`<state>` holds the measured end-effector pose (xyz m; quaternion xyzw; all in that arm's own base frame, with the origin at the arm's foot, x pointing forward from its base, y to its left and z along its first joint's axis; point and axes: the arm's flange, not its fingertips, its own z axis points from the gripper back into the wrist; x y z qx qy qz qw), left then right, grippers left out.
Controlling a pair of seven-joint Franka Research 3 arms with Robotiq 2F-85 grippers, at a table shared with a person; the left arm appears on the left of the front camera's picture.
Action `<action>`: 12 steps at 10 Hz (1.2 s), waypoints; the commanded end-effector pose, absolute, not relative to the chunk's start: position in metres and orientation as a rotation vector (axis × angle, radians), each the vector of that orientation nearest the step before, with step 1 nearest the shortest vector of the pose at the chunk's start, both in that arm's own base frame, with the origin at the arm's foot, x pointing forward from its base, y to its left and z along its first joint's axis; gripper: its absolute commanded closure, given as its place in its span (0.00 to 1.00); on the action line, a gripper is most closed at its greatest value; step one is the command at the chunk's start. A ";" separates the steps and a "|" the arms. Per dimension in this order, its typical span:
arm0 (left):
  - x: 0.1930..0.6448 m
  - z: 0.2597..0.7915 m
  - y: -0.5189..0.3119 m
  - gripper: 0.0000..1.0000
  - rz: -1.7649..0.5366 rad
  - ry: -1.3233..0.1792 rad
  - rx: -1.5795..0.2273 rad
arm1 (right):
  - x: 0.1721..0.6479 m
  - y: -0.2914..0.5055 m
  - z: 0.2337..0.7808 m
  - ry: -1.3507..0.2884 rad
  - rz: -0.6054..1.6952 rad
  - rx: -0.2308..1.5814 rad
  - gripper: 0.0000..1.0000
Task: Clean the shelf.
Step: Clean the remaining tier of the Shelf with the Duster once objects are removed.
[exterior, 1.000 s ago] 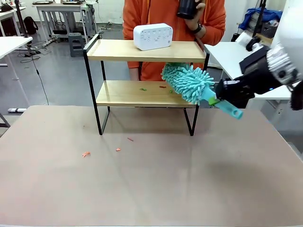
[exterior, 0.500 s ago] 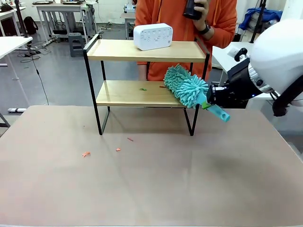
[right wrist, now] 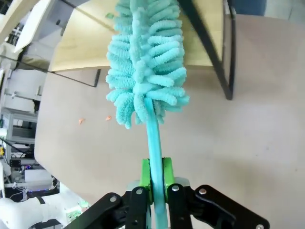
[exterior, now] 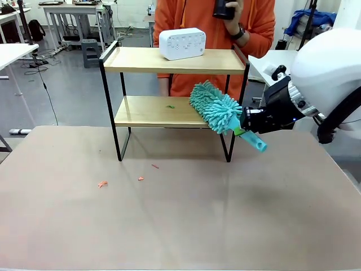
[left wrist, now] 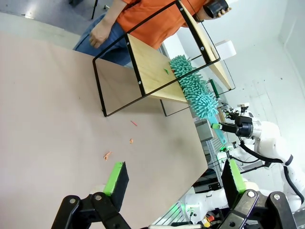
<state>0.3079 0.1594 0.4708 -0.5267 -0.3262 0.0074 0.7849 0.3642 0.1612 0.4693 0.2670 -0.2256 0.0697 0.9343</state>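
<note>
Right wrist view: right gripper [right wrist: 156,172] clamped tight on the teal duster [right wrist: 145,71] handle, fluffy head over the shelf [right wrist: 83,47], lower board. Left gripper [left wrist: 174,179] spread wide, empty.

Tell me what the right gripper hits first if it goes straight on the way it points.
Probably the table top: the right gripper, shut on the teal duster, aims steeply down, below the shelf's lower board, just beside a black leg.
</note>
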 end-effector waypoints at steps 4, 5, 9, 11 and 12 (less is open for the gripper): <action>0.309 0.471 0.157 0.00 0.005 -0.732 -1.149 | 0.376 0.209 0.462 -0.394 0.247 0.615 0.88; 0.309 0.471 0.157 0.00 0.005 -0.732 -1.149 | 0.378 0.215 0.462 -0.390 0.255 0.618 0.88; 0.309 0.471 0.157 0.00 0.005 -0.732 -1.149 | 0.378 0.231 0.460 -0.338 0.308 0.654 0.88; 0.309 0.471 0.157 0.00 0.005 -0.732 -1.149 | 0.371 0.227 0.465 -0.248 0.429 0.724 0.88; 0.309 0.471 0.157 0.00 0.005 -0.732 -1.149 | 0.364 0.219 0.470 -0.175 0.465 0.761 0.88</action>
